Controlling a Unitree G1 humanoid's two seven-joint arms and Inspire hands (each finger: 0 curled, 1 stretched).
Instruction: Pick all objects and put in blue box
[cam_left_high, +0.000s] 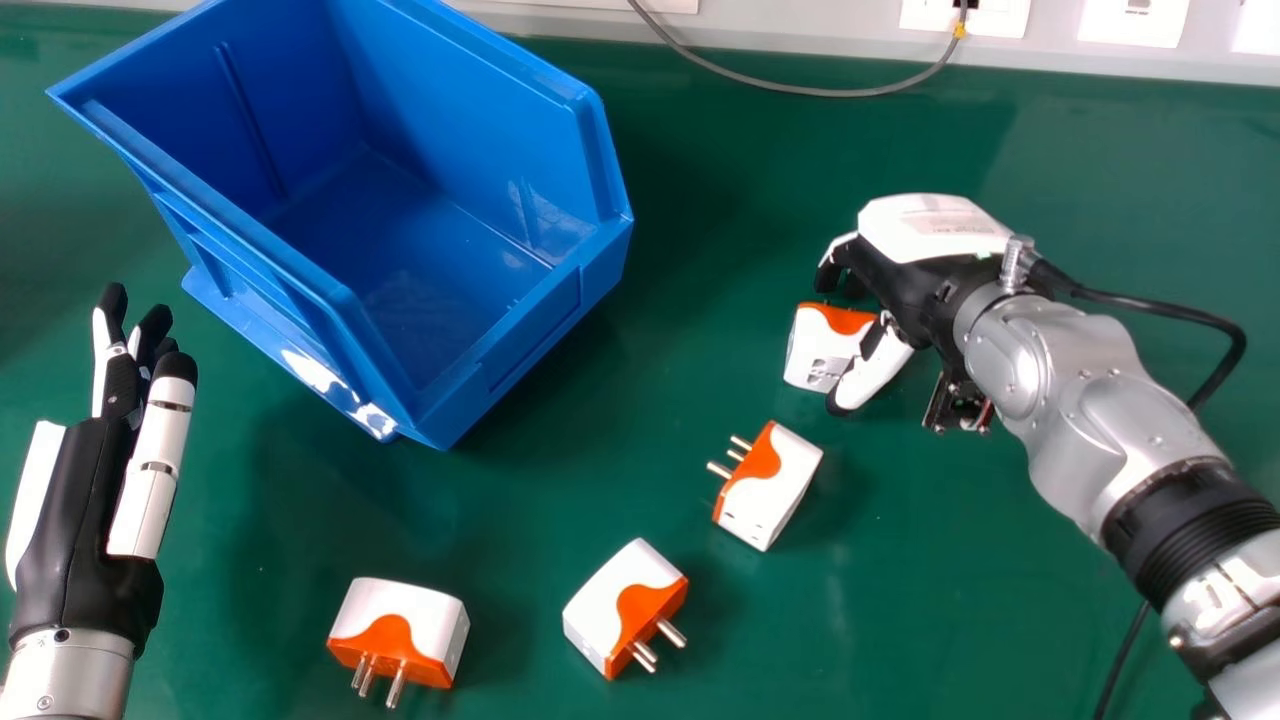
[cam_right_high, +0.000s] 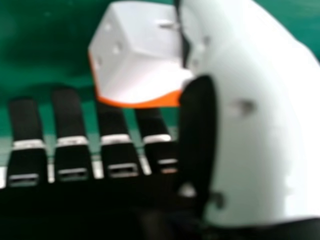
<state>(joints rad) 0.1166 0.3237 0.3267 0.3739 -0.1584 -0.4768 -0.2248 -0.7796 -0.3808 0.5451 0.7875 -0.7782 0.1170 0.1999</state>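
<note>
A green table (cam_left_high: 1000, 600) spreads under everything. On it, towards the left and far side, stands the blue box (cam_left_high: 240, 255), turned at an angle, its inside visible. The right hand (cam_left_high: 925, 240) is to the right of the box, well apart from it, palm down. Its fingers (cam_right_high: 67, 115) are loosely bent and spread from the thumb (cam_right_high: 265, 125), with the first adapter (cam_left_high: 825, 350), white and orange, in the gap between them. That adapter sits on the thumb's side of the hand, near the fingers closest to it; whether they press on it, one cannot tell. The left hand (cam_left_high: 80, 500) is at the left edge, fingers straight and close together. Three more adapters lie on the table: the second adapter (cam_left_high: 785, 480) just nearer the robot than the first, prongs towards the box; the third adapter (cam_left_high: 620, 600) nearer still; and the fourth adapter (cam_left_high: 420, 615) near the bottom edge, prongs towards the robot. A thin grey cable (cam_left_high: 820, 92) loops by the far wall.
</note>
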